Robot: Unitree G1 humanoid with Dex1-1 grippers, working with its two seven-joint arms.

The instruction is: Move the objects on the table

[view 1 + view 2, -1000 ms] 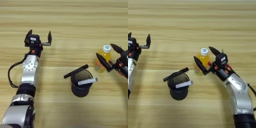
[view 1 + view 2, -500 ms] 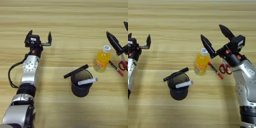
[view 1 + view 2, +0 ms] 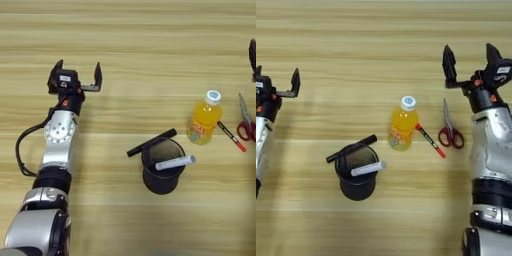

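An orange-drink bottle (image 3: 402, 126) with a white cap stands upright near the table's middle. A round black cup (image 3: 357, 172) sits in front and to its left, with a white marker (image 3: 368, 168) lying across its rim. A slim black marker (image 3: 351, 148) rests against the cup's far rim. My right gripper (image 3: 470, 59) is open, well to the right of and beyond the bottle, holding nothing. My left gripper (image 3: 76, 76) is open at the far left, empty.
Red-handled scissors (image 3: 449, 129) lie right of the bottle, below the right gripper. A thin red-and-black pen (image 3: 431, 141) lies slanted between bottle and scissors. The light wooden table (image 3: 381, 40) fills both views.
The right gripper drew back up and to the right, uncovering the scissors and the pen. The bottle now stands alone. The left arm stayed put.
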